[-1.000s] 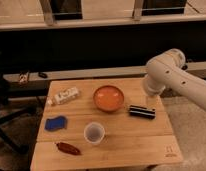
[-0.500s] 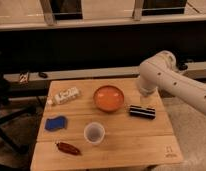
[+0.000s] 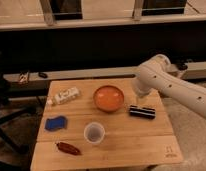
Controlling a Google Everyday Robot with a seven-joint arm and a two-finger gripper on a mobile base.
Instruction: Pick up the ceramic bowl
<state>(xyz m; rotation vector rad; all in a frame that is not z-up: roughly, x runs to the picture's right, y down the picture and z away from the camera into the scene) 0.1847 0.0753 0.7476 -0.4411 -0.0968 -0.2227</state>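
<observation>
The ceramic bowl (image 3: 108, 97) is round, shallow and glossy orange, and sits upright on the wooden table (image 3: 131, 142) at the back centre. The white arm (image 3: 161, 80) reaches in from the right and bends down just right of the bowl. My gripper (image 3: 141, 99) hangs at the arm's lower end, close to the bowl's right rim and high above the table, mostly hidden by the arm. It holds nothing that I can see.
A black box (image 3: 142, 111) lies right of the bowl. A white cup (image 3: 94, 133) stands in front of the bowl. A white packet (image 3: 64, 96), a blue sponge (image 3: 56, 123) and a red object (image 3: 68, 148) lie on the left side.
The arm has swung left, bringing its lower end closer to the bowl's right rim. The things on the table have not moved.
</observation>
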